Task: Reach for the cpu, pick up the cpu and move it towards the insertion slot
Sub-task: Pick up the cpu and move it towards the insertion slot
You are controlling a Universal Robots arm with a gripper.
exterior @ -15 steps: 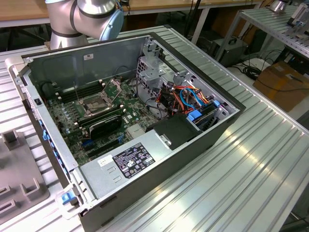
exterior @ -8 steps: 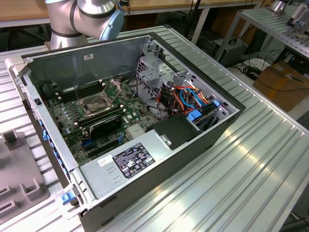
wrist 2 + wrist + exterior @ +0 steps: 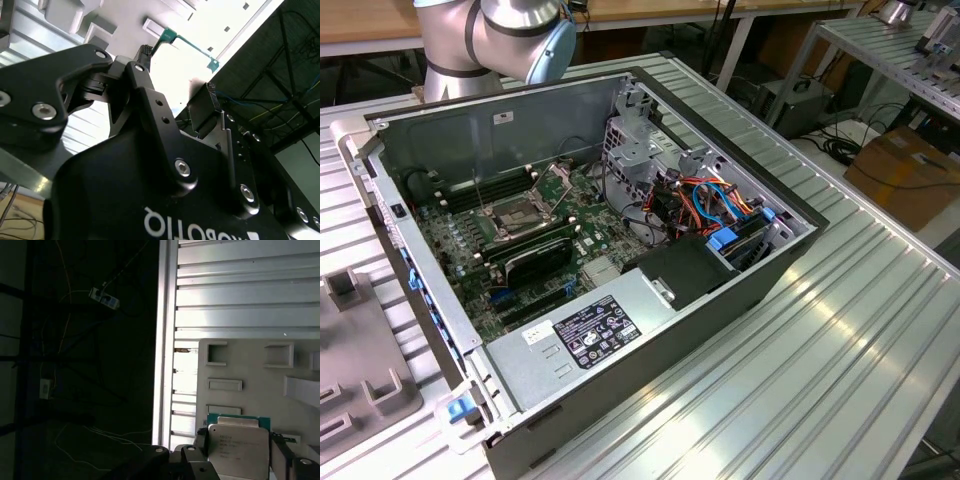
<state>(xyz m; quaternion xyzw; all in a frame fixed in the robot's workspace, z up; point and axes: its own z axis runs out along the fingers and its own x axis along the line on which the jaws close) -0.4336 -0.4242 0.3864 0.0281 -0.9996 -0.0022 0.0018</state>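
The cpu (image 3: 239,452) sits over the grey tray (image 3: 250,365), its pale silver face showing above a green edge. It is between my 2 fingers (image 3: 199,440). My gripper (image 3: 238,436) is spread to its width, but I cannot tell whether I grip it. My arm (image 3: 490,35) stands behind the open case (image 3: 720,290), well apart from the insertion slot (image 3: 518,213).

Open computer case (image 3: 720,290) on ribbed metal table (image 3: 840,340). Insertion slot (image 3: 513,215) on motherboard (image 3: 460,250), left of centre, ringed by silver frame. 1 grey arm joint (image 3: 510,25) beyond far wall. Power supply (image 3: 590,335) at near edge. Cabled drive cage (image 3: 720,205) at right. Grey fixture plate (image 3: 355,370) left of case.
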